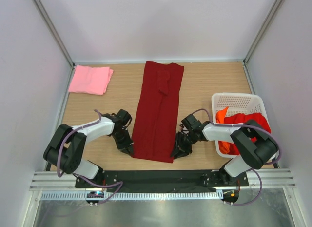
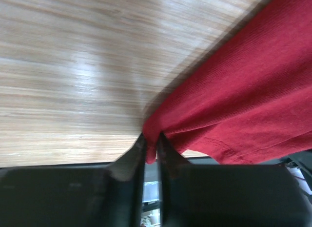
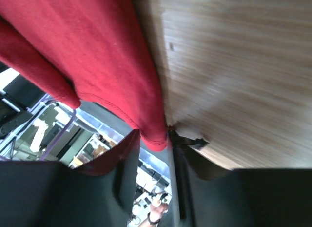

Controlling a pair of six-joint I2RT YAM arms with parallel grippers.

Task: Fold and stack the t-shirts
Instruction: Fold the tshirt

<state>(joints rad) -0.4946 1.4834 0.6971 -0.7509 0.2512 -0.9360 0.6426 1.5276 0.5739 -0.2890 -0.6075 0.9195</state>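
Maroon t-shirt (image 1: 158,112) lies as a long strip mid-table (image 1: 209,85). One near corner is pinched by the left gripper (image 2: 151,151). The other is straddled by the right gripper (image 3: 152,148), grip undetermined. A lengthwise fold is presumably intended.

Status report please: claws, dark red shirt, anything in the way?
Left claw shut on maroon t-shirt, near corner. Right claw open around other near corner. Shirt folded in long strip. Nothing on it.

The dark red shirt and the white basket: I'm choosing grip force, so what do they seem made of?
The dark red shirt looks like soft matte knit cloth, maybe cotton: fine ribs, stitched hem. The white basket seems rigid moulded plastic, with slotted walls.
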